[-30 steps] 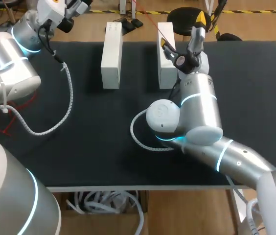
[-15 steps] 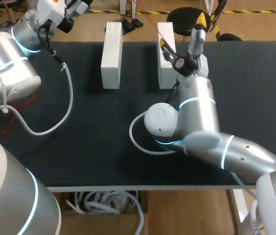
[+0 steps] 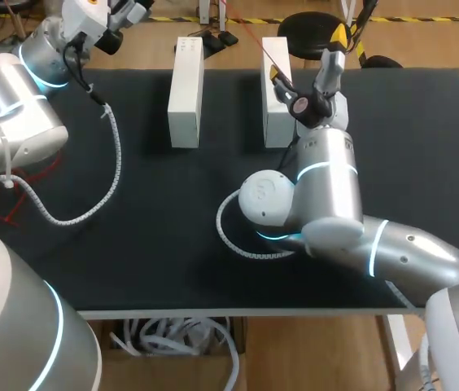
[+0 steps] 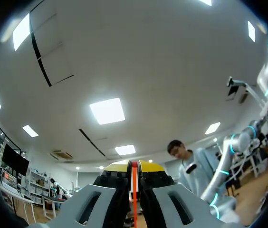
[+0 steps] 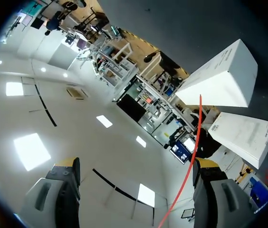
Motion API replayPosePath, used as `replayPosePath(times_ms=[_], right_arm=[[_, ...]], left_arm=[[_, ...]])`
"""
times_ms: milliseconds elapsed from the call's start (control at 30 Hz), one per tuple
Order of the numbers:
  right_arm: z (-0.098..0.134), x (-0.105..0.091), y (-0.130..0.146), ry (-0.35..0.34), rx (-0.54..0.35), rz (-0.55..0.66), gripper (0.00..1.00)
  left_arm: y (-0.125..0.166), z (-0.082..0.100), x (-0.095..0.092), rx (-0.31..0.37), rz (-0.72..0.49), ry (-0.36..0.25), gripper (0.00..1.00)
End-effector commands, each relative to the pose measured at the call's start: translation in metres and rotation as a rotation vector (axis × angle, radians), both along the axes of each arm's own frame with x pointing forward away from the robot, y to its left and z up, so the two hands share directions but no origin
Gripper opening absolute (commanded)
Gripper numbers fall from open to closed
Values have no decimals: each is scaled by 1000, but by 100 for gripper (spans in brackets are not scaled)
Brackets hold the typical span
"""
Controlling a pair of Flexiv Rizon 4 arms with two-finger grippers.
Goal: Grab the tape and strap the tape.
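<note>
A thin red tape (image 3: 250, 35) stretches from the far edge of the table toward the right-hand white box (image 3: 276, 102). In the left wrist view my left gripper (image 4: 134, 166) points up, shut on the red tape (image 4: 134, 183), which is pinched between its yellow tips. In the head view its fingers lie past the far-left edge. My right gripper (image 3: 307, 53) stands open over the right box. The tape (image 5: 195, 142) runs between its fingers, close to one fingertip (image 5: 205, 164), not gripped. Both white boxes (image 5: 224, 78) lie on its left side.
A second white box (image 3: 185, 91) stands upright left of the first on the black table (image 3: 132, 269). A white coiled cable (image 3: 116, 163) hangs from my left arm across the table, and another coil (image 3: 233, 240) lies by my right arm's elbow.
My right arm has shifted slightly to the right, with its open gripper still over the right box. The left arm has kept still.
</note>
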State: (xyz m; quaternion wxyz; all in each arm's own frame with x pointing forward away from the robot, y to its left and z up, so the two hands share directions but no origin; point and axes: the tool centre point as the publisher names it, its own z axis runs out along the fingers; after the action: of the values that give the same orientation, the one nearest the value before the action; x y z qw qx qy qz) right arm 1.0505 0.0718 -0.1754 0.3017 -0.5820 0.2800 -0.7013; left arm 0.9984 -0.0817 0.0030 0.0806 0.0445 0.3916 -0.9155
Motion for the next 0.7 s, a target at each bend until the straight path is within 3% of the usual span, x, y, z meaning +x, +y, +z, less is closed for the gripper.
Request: replayPosePath(times_ms=[33, 700], right_arm=[[-4, 7, 1, -7, 0, -17, 100], [-8, 5, -27, 0, -23, -71, 100]], left_arm=[[0, -1, 1, -1, -2, -3, 0], [0, -1, 1, -1, -2, -3, 0]])
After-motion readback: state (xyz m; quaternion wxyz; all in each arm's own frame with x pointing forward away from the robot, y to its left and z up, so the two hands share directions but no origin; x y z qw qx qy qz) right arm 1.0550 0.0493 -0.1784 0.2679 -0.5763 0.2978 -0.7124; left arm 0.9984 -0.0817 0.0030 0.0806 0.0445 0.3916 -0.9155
